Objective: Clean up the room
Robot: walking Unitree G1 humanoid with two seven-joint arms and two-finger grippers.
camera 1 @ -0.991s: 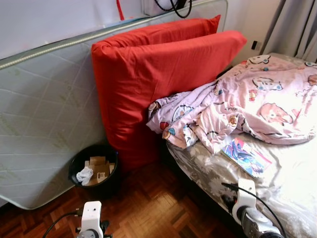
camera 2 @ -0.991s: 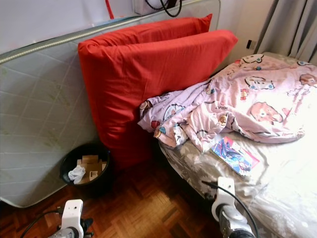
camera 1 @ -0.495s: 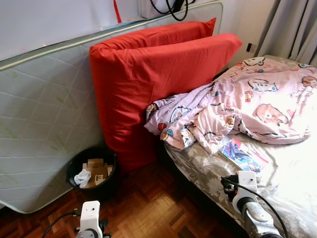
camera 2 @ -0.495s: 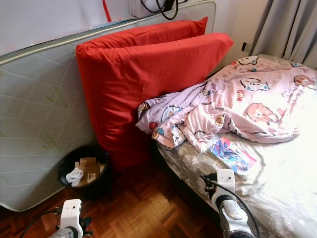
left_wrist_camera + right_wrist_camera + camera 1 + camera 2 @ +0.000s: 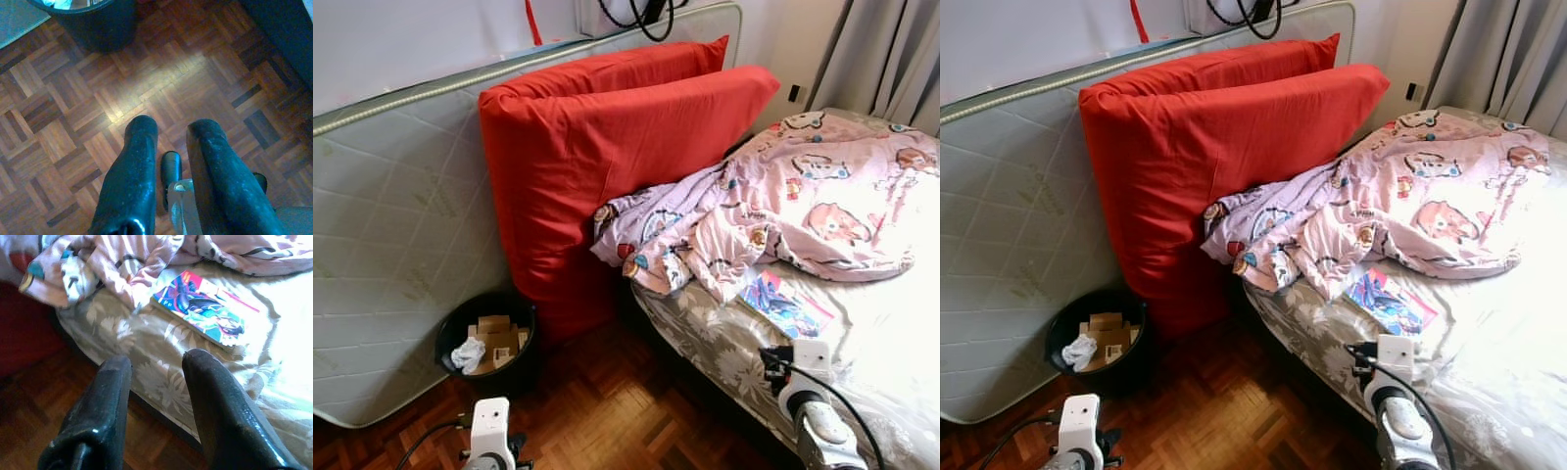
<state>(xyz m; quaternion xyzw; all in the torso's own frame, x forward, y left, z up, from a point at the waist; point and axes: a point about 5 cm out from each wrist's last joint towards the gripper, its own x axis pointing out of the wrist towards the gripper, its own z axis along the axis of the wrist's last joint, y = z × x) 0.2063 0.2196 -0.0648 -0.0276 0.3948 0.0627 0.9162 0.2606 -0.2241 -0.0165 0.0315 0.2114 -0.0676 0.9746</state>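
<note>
The book [image 5: 205,316] lies flat on the bed [image 5: 901,323], just beside the rumpled blanket [image 5: 773,211]; cloth could be snagged if fingers are slid under it. The right gripper [image 5: 156,377] is held low at the bed's near edge, released and empty. The left gripper [image 5: 168,147], parted, is hung over the floor [image 5: 73,117] near the bin [image 5: 484,338].

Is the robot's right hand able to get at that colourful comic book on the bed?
Probably yes: the right hand is open, the comic book lies flat on the bedsheet ahead, nothing between them.
</note>
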